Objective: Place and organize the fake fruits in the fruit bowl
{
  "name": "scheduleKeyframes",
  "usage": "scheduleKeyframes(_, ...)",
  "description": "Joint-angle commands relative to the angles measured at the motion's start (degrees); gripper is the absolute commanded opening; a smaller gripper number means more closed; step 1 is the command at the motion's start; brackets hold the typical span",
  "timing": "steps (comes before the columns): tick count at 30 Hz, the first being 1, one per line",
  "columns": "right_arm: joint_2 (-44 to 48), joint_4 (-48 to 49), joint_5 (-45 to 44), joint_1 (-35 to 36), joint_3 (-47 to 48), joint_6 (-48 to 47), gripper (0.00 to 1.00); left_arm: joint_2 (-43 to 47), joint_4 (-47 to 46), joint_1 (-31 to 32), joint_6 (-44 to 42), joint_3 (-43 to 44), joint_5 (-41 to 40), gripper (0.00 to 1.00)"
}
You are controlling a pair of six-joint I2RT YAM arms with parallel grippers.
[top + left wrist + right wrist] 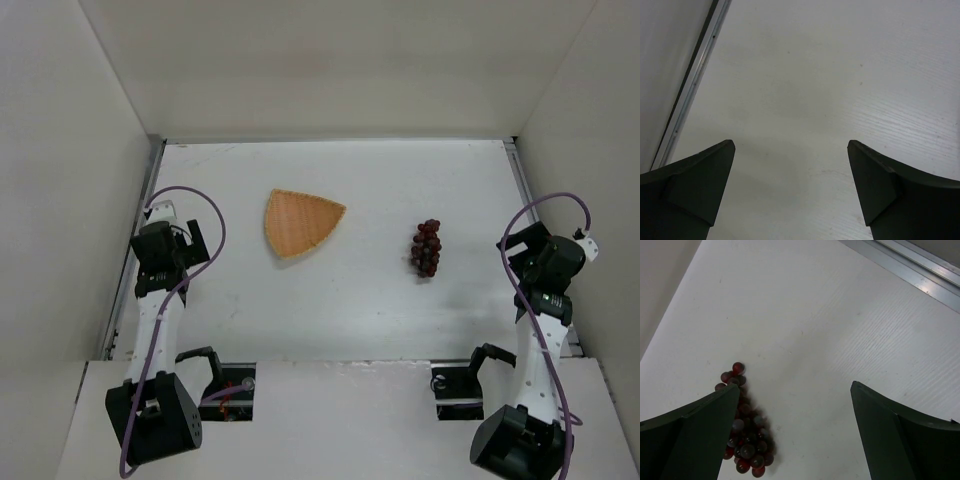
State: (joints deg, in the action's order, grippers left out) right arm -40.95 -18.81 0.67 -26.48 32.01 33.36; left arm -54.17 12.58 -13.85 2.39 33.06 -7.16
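A bunch of dark red-purple grapes point(427, 248) lies on the white table, right of centre. The orange-tan wicker basket point(298, 221) lies empty to its left, mid-table. My right gripper point(525, 258) is open and empty, to the right of the grapes and apart from them. In the right wrist view the grapes point(747, 435) lie beside my left finger point(695, 435), which hides part of the bunch; the right gripper point(792, 390) holds nothing. My left gripper point(192, 240) is open and empty, left of the basket. The left wrist view shows my left gripper point(790, 145) over bare table only.
White walls enclose the table on the left, right and back. A metal rail point(690, 85) runs along the left table edge, another point(910, 265) along the right edge. The arm bases point(150, 415) sit at the near edge.
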Motion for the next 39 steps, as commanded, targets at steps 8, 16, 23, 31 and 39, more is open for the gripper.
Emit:
scheduleKeyframes(8, -1.32, 0.62, -5.57, 8.3, 2.52, -5.14, 1.0, 2.75, -7.56, 0.18, -11.59, -4.49, 0.22, 0.9)
scheduleKeyframes(16, 7.61, -4.57, -17.63, 25.45, 1.05, -6.65, 1.0, 24.25, -22.3, 0.62, -34.01, -14.3, -5.86, 1.0)
scheduleKeyframes(23, 5.64, -7.03, -18.15, 37.83, -2.22, 0.38, 1.0, 41.69, -25.85, 4.48, -37.47, -25.85, -3.48, 1.0)
scheduleKeyframes(31, -18.7, 2.17, -25.37, 45.69, 6.83, -2.95, 1.0, 27.92, -33.22, 14.22, -26.85, -19.1, -1.8, 1.0)
scheduleKeyframes(39, -36.55, 6.94, -16.5, 40.32, 14.57, -5.86, 1.0, 12.44, -34.3, 15.13, 0.2, -8.9, -9.27, 1.0)
